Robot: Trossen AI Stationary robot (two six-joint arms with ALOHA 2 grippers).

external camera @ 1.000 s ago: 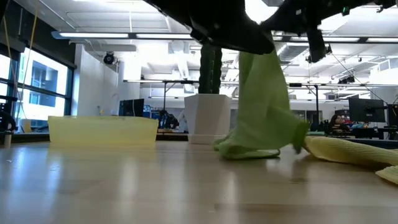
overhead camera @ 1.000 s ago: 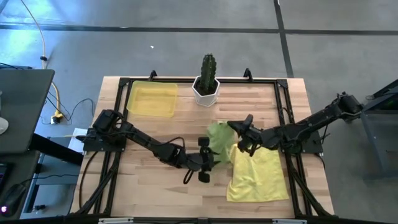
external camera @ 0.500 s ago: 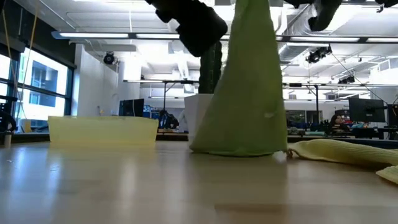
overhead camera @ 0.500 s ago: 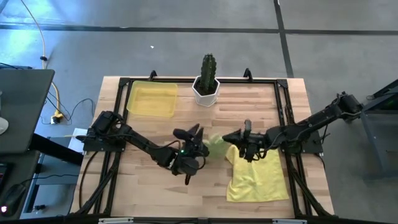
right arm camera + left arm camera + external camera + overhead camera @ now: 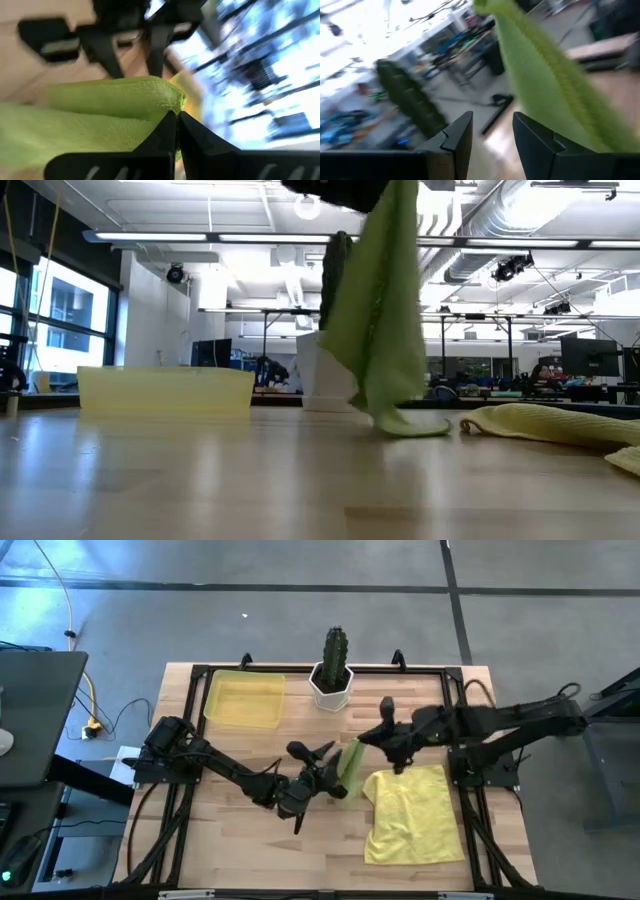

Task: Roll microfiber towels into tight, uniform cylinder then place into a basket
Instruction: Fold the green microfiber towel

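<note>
The lime green towel (image 5: 350, 768) hangs as a narrow strip below my right gripper (image 5: 370, 740), which is shut on its top. Its lower end (image 5: 410, 423) lies on the table. My left gripper (image 5: 492, 140) stands open and level just left of the hanging towel (image 5: 545, 85), with nothing between its fingers. The pale yellow towel (image 5: 415, 810) lies spread flat at the near right. The yellow basket (image 5: 245, 700) stands at the far left. My right gripper pinches the green towel's top end (image 5: 167, 107) between its two shut fingers, at a bunched fold or corner. The towel hangs slack below the fingers, and only its bottom end rests on the table. My left gripper: one finger (image 5: 535, 142) stands beside the hanging cloth; whether it touches, I cannot tell.
A white pot with a green cactus (image 5: 333, 670) stands at the far middle, just beyond the hanging towel. A black frame (image 5: 195, 675) runs around the tabletop. Bare wood lies at the near left (image 5: 240, 840).
My right gripper has risen, staying shut on the green towel. The towel has been drawn up into a narrower hanging strip with only its lower end on the table. My left gripper has risen a little and tipped up from pointing down to level.
</note>
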